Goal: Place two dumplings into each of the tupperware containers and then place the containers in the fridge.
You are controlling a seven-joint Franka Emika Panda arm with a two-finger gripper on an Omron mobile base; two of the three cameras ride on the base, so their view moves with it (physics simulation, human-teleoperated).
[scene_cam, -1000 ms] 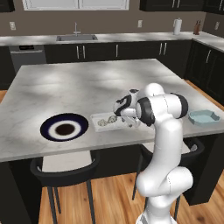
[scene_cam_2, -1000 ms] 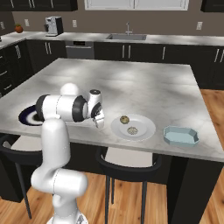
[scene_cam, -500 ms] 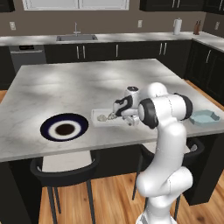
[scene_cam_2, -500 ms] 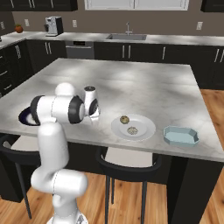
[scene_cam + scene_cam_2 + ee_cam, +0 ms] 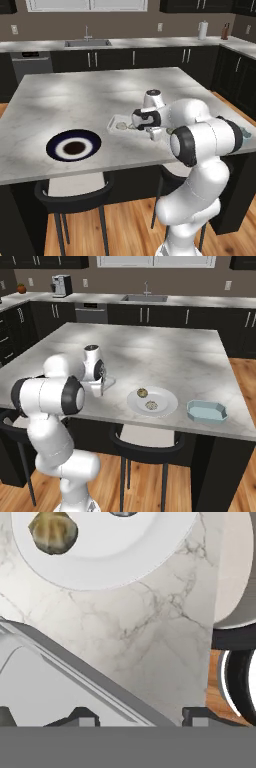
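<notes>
The translucent white tupperware container (image 5: 116, 121) is held up off the island, and two beige dumplings rest in it. My gripper (image 5: 132, 125) is at the tub's right end. Its jaws are shut partway on the tub's rim. In the right base view the gripper (image 5: 103, 377) covers most of this tub (image 5: 95, 387). The hand view has the gripper (image 5: 141, 714) at the tub's rim (image 5: 75, 672). Two dumplings (image 5: 142, 392) (image 5: 151, 404) sit on the pale round plate (image 5: 167, 406); one of these dumplings (image 5: 52, 531) appears in the hand view. The light blue container (image 5: 206, 411) stands to the right. The fridge is out of view.
A dark-blue round plate (image 5: 74, 147) with a brown centre lies left of the white tub. Black stools (image 5: 147, 443) stand under the island's near edge. A sink (image 5: 145, 298) and dark cabinets run along the back counter.
My hand was already over the white tub's end and now holds the tub up. The jaws kept about the same width.
</notes>
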